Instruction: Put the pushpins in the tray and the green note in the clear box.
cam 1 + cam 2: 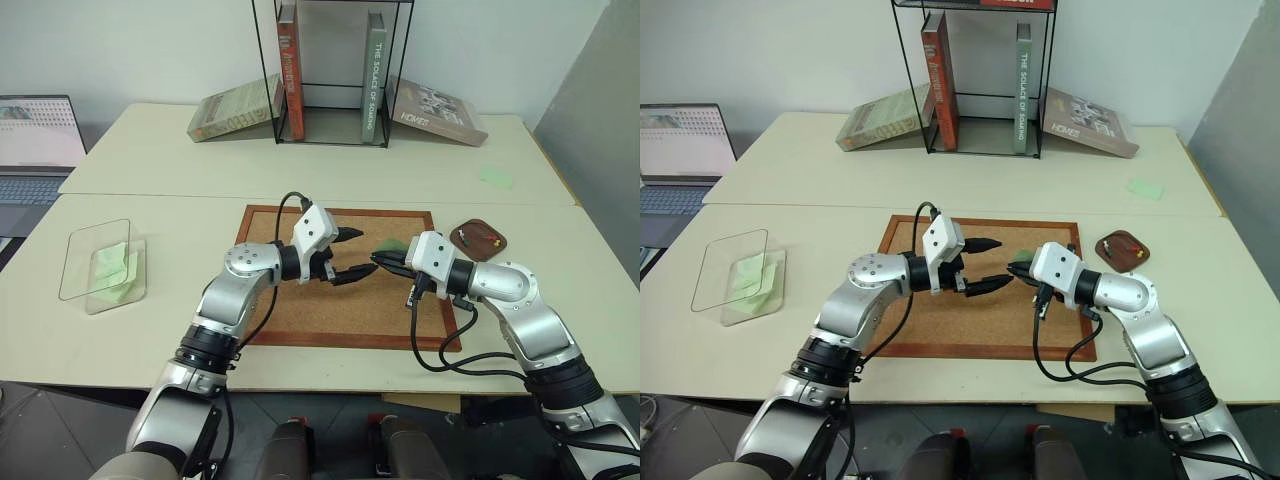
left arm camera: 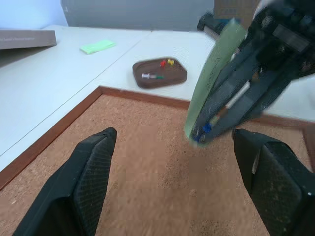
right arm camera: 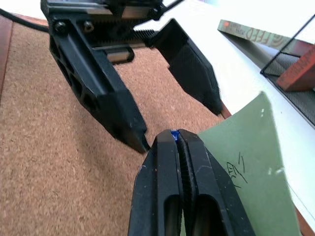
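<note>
From the head camera, above the cork board (image 1: 345, 290), the right gripper (image 1: 383, 262) has its fingers pressed together on the green note (image 1: 390, 243), lifted clear of the cork. Facing it, the left gripper (image 1: 349, 254) stands with fingers wide apart and nothing between them. The tray (image 1: 478, 239) sits just off the board's far right corner with small coloured specks in it. The clear box (image 1: 105, 265) waits well apart on the left side of the table (image 1: 180, 170), already holding a pale green note, lid propped against it. 1 more green note (image 1: 495, 177) lies loose on the far right of the table.

Through the left wrist camera, I count 3 or 4 pushpins (image 2: 158, 70) in the tray, red and yellow among them; 1 blue pin (image 2: 204, 129) appears to be pinched with the note at the right gripper's tips.

Through the right wrist camera, the right fingers (image 3: 167, 182) are shut on the note's corner, a blue speck at their tip.

My judgement: most pins are delivered; that blue pin and the note's trip to the box remain.
</note>
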Controlling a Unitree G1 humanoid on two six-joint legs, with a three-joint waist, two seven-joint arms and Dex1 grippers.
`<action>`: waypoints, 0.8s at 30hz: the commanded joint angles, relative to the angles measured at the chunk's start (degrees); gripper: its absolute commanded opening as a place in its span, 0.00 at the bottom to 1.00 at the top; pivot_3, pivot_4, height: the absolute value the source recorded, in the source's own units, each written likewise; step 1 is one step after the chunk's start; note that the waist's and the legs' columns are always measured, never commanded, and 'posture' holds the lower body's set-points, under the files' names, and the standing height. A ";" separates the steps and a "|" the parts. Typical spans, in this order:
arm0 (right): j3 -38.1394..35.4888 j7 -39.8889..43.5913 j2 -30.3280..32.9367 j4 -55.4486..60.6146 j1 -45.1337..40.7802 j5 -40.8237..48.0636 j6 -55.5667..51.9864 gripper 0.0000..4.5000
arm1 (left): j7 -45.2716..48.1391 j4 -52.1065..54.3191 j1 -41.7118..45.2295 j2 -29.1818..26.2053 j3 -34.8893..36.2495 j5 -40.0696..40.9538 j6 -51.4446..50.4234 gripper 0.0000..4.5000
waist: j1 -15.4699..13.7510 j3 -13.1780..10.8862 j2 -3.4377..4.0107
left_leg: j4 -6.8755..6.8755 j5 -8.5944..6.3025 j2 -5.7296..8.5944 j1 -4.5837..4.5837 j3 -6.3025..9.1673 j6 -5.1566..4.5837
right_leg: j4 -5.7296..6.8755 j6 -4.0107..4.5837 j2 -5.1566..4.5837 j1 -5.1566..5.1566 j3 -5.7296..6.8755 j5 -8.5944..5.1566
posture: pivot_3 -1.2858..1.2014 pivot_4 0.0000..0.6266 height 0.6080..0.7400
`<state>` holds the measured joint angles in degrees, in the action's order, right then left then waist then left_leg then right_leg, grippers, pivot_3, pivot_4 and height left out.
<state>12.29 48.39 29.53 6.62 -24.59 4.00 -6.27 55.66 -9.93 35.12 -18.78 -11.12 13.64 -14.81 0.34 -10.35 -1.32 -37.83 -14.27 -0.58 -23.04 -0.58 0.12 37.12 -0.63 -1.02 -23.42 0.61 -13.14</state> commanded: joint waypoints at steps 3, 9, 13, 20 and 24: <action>0.04 0.52 0.45 2.63 -1.08 -0.16 1.15 0.00 | 0.78 0.36 3.30 1.74 1.34 2.42 -0.67 0.89 | -0.07 0.00 0.00 | 0.01 0.00 -0.02 0.00 0.03 0.00 | 0.01 0.00 0.00 0.00 0.02 0.00 | 0.52 0.24 1.00; 0.66 0.80 0.46 2.74 -1.13 -0.61 1.45 0.00 | 3.44 -1.16 6.13 2.52 2.70 5.66 -4.20 0.89 | -0.14 0.00 -0.01 | -0.02 0.00 -0.01 0.01 0.02 0.00 | 0.04 0.00 0.12 0.00 0.02 0.00 | 0.52 0.24 1.00; 1.02 1.18 0.51 3.06 -0.83 -0.75 1.37 0.00 | 8.79 -2.26 7.33 -0.44 4.48 8.54 -7.43 0.89 | -0.04 0.00 -0.01 | -0.01 0.00 -0.03 0.00 0.02 0.00 | 0.02 0.00 0.20 0.00 0.01 0.00 | 0.52 0.24 1.00; -0.15 1.01 1.22 3.50 -0.35 0.33 0.11 0.00 | 14.98 -6.94 4.36 -11.32 1.69 -1.01 7.21 0.89 | 0.04 -0.01 0.01 | 0.01 0.00 -0.10 0.05 0.01 0.00 | 0.06 0.04 0.25 -0.02 -0.01 -0.01 | 0.52 0.24 1.00; -0.34 1.29 1.56 3.87 -0.09 0.77 -0.26 0.00 | 14.38 -3.78 4.67 -9.65 3.51 2.72 5.28 0.89 | -0.73 -0.02 -0.01 | -0.02 0.00 -0.06 -0.01 0.04 0.00 | 0.04 0.04 0.02 -0.02 0.04 -0.01 | 0.52 0.24 1.00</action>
<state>13.08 49.20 30.84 8.77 -24.26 3.66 -6.63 70.38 -17.68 38.81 -29.85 -9.25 13.51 -8.74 -0.39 -10.37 -1.33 -37.88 -14.27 -0.59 -23.07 -0.52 0.12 37.13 -0.59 -1.02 -23.43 0.69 -13.15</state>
